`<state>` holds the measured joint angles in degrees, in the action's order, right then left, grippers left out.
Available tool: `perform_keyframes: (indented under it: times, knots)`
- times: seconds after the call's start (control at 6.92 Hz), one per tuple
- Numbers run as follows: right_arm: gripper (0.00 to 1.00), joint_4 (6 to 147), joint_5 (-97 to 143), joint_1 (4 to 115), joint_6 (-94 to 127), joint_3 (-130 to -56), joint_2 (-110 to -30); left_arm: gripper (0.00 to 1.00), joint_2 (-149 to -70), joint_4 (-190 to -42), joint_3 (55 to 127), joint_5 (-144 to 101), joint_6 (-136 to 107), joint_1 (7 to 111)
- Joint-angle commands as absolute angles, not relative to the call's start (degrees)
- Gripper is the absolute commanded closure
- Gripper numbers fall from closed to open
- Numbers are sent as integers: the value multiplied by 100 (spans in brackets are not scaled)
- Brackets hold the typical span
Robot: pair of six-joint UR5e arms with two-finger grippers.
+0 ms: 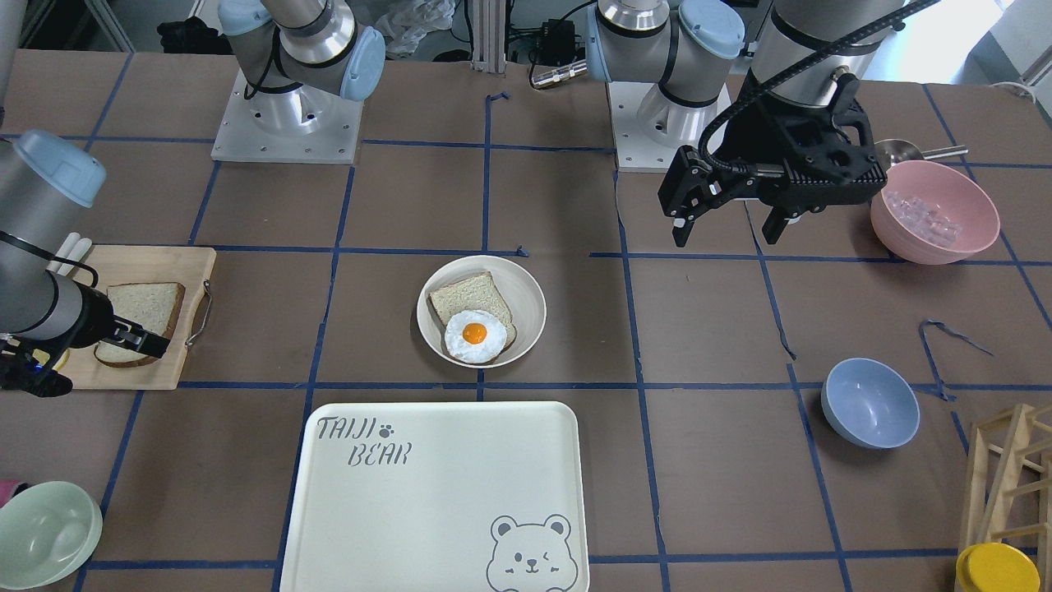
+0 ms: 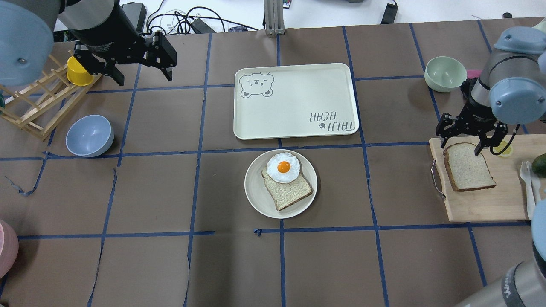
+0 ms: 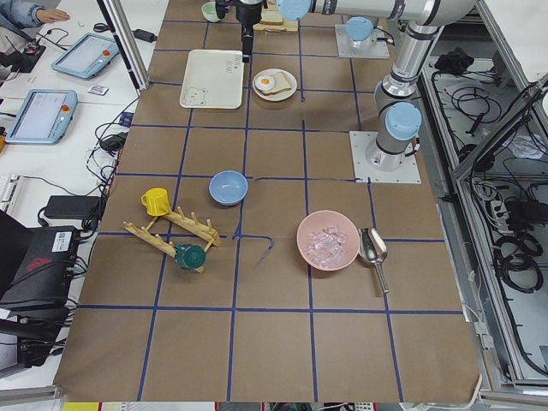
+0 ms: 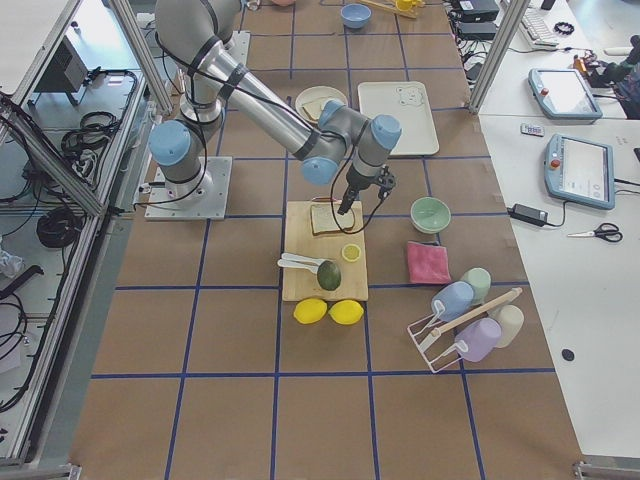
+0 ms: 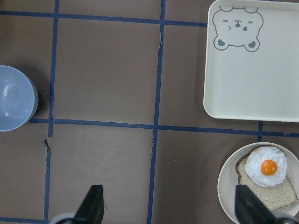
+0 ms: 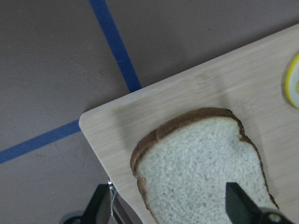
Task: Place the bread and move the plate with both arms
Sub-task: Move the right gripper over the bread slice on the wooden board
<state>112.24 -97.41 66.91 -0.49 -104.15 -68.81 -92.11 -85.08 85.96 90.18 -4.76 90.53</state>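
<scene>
Just under the spread right pincer, bread, flat on wooden board.

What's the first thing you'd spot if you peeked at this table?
Probably the fried egg, bright orange yolk, on a slice in the plate at the table's middle. Next, the white tray with a winking bear beside it. At one end, the right gripper hangs, jaws open, over the bread on a wooden board.

The bread, a pale speckled slice with brown crust, lies flat on a wooden board. In the overhead view it is at 3 o'clock from the plate. This round cream plate sits mid-table and holds a smaller slice with a fried egg.
</scene>
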Motion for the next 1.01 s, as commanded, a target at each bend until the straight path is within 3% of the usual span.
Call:
perform_keyframes:
  times: [0.0,0.43,0.87]
  knots:
    - [22,11364,-9738,6688,-35,-10415,-6724,0,-9211,-8508,8587,9009,-475,9053]
    - [34,11373,-9703,6688,-26,-10415,-6706,0,-9211,-8508,8587,9018,-475,9053]
    - [34,11417,-9686,6688,-26,-10406,-6584,0,-9211,-8508,8587,9009,-475,9053]
